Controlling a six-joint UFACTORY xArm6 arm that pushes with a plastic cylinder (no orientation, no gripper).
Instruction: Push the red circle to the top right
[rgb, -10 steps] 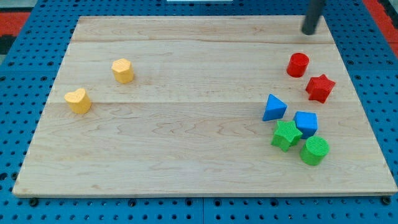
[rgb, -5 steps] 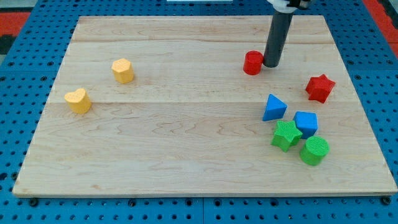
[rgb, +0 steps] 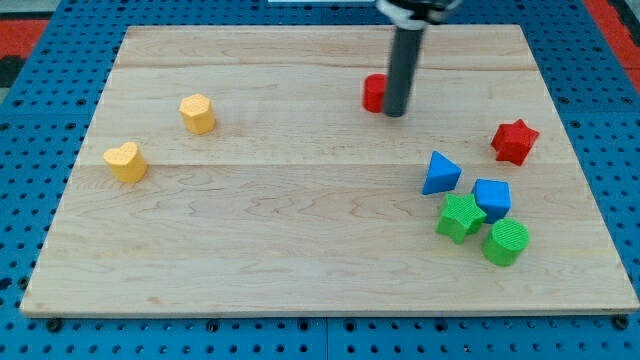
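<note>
Red circle (rgb: 374, 93) shoved further left, my tip (rgb: 395, 112) touching its right, no pincer visible

The only part of the arm on show is the rod — a straight, smooth cylinder, dark grey to near black, with a faint lighter sheen down one side. It keeps an even thickness down to my tip (rgb: 396, 112), which ends blunt and flat. Above the rod, at the view's top edge, sits a wider collar — white with a dark band, mostly cropped.
</note>
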